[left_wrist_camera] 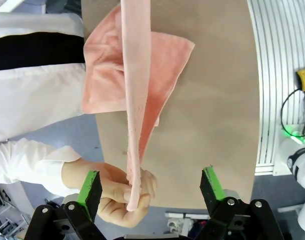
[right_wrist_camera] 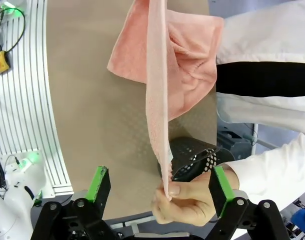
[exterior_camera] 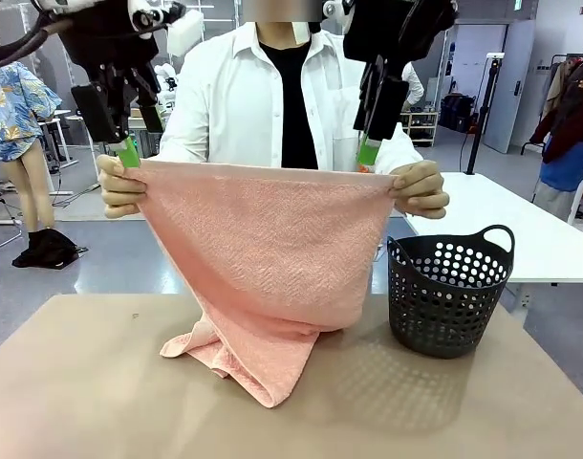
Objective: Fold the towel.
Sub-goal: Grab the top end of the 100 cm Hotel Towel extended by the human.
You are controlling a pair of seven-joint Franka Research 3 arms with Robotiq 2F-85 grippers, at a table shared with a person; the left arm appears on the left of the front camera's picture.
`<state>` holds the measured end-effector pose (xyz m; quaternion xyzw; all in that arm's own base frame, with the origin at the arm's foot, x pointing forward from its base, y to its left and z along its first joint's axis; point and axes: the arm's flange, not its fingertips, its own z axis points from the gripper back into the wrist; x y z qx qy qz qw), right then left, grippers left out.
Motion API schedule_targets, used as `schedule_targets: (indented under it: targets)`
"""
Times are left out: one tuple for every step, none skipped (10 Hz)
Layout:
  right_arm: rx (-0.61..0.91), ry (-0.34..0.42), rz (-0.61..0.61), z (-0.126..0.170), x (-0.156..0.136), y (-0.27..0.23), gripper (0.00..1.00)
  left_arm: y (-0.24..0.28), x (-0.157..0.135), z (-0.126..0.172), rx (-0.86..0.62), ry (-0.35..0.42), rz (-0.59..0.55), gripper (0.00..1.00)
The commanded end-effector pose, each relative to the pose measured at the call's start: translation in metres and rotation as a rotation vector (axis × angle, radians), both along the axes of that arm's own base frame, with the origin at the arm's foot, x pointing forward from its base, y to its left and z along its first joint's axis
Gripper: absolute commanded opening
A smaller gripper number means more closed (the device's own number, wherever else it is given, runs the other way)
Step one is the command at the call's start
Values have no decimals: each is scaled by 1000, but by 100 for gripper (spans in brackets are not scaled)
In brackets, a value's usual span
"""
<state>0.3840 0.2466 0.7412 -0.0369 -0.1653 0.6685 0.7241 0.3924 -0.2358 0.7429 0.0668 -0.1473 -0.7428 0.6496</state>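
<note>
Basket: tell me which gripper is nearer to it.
Right. The right gripper hangs higher than the basket, by the towel corner on that side; the left gripper hangs by the towel's opposite corner, farther off.

Towel [exterior_camera: 272, 249] held up taut by its top corners in a person's hands [exterior_camera: 119, 186], lower end bunched on the table [exterior_camera: 72, 382], my left gripper [exterior_camera: 131, 143] and my right gripper [exterior_camera: 370, 145] hanging just above those corners, dark basket [exterior_camera: 449, 292] on my right.

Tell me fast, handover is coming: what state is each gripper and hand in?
Left gripper: open, holding nothing.
Right gripper: open, holding nothing.
Person's hand by left gripper: pinching a towel corner.
Person's other hand: pinching the other top corner.
</note>
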Motion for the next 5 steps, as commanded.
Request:
schedule_targets:
  targets:
    - [-21, -35, -29, -11, 3, 9, 100, 1, 2, -13, 5, -30, 83, 100]
    - [-36, -32, -24, -17, 8, 11, 100, 2, 5, -19, 1, -26, 95, 100]
    - [-38, -31, -33, -22, 14, 11, 100, 2, 9, -24, 10, -20, 100, 100]
    - [-42, -13, -41, -26, 17, 11, 100, 4, 12, -27, 11, -11, 107, 100]
    - [-49, -7, -36, -31, 18, 12, 100, 7, 14, -30, 10, 1, 115, 100]
